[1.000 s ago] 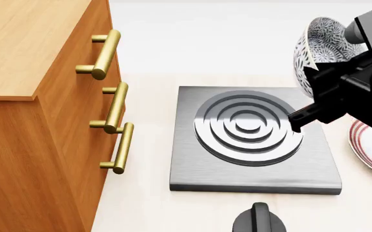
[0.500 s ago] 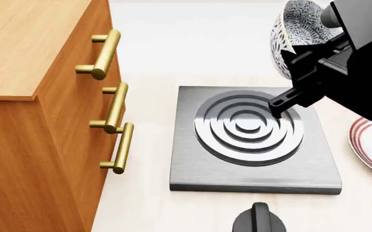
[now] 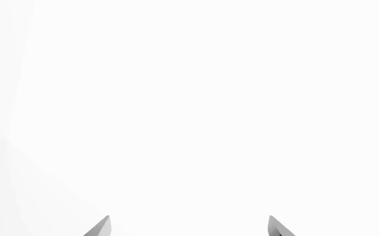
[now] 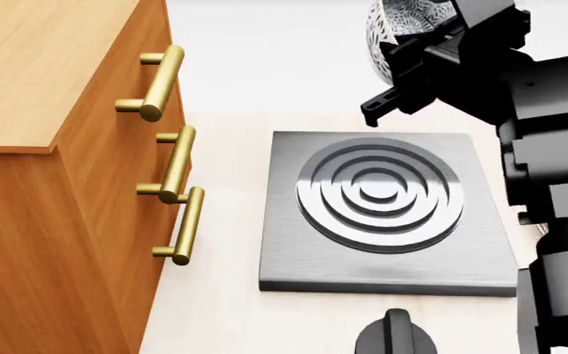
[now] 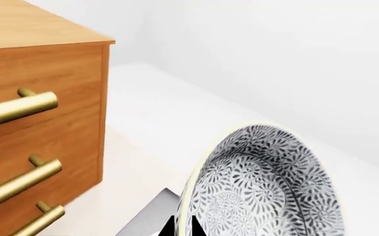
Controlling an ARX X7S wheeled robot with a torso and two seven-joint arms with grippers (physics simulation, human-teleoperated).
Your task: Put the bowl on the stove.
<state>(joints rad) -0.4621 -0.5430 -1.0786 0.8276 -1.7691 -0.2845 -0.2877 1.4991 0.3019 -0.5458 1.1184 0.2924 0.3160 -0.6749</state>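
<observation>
Head view, left to right: your wooden cabinet point(image 4: 38, 147) fills the left side, three brass bar handles point(image 4: 171, 164) on its front face, stacked one under another and sticking out toward the stove. Cream countertop point(image 4: 215, 295) runs between cabinet and stove.

The stove point(image 4: 387, 214) sits flat on the counter mid-frame, a square dark-grey brushed slab with raised concentric burner rings point(image 4: 378, 193) in its middle. Nothing is on it. A black knob point(image 4: 395, 335) sits just in front of the stove's near edge, cut off by the frame bottom.

Your right arm point(image 4: 549, 206) covers the right side of the frame and hides the stove's right edge lower down.

The bowl point(image 4: 407, 29) is up in the air at top right, above and behind the stove's far right corner, well clear of the slab. It is tipped on its side. Outside is a fine grey-and-white pattern; the rim is pale and thin. The right wrist view shows the same patterned wall point(image 5: 262, 191) close up, with the cabinet and a corner of the stove point(image 5: 153, 219) beyond it.

Your right gripper point(image 4: 417, 70) is pinched on the bowl's rim; one black finger point(image 4: 387, 99) points out toward the cabinet side.

Your left gripper point(image 3: 188, 227): only two grey fingertips point(image 3: 101, 227) show against blank white, spread wide with nothing between them.
</observation>
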